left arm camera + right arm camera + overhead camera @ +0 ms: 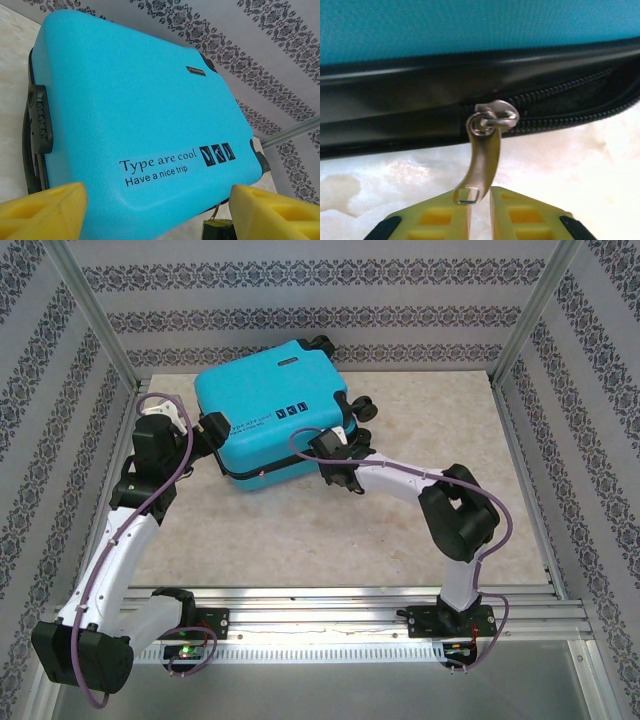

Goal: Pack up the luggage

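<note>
Luggage (270, 405): turquoise shell lying flat by the tabletop's (420, 540) far-left corner, long axis roughly along the far edge, wheels (365, 408) toward the right, handle (39, 120) toward the left edge. Left pincer (207, 427): released, fingers (42, 212) straddling the handle-end corner. Right pincer (480, 200): clenched on zipper pull (482, 160) at the near side. Contents hidden; zipper track blurred

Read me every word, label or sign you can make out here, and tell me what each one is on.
"Type are cool": printed in black on the suitcase lid.
"Have a nice trip": right below it, same lid.
Three small dark picture squares beside that print: no words readable.
Small dark badge near the lid's far edge: too small to read.
Zipper pull: no writing.
</note>
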Controlling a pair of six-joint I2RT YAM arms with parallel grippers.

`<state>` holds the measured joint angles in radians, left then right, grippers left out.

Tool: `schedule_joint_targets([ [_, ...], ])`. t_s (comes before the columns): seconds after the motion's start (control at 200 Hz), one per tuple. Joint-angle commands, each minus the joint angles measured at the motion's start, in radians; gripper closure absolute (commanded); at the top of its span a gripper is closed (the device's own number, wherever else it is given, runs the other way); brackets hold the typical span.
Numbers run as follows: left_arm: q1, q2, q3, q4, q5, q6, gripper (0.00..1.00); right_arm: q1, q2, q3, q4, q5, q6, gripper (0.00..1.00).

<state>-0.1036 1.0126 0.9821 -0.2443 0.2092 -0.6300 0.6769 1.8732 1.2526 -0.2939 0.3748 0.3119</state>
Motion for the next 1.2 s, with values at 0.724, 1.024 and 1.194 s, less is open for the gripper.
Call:
schedule_joint_targets([
  [0.724,-0.033,0.029,0.026,0.026,0.073,0.02,0.25,-0.223,-0.158,-0.262,0.417,-0.62,-0.15,0.75],
  [1.024,-0.044,0.047,0.03,0.016,0.073,0.036,0.25,-0.042,-0.132,-0.182,0.211,-0.11,0.02,0.58],
  [1.194,-0.045,0.045,0.034,0.014,0.072,0.035,0.25,-0.024,-0.081,-0.096,0.127,-0.036,0.041,0.58],
])
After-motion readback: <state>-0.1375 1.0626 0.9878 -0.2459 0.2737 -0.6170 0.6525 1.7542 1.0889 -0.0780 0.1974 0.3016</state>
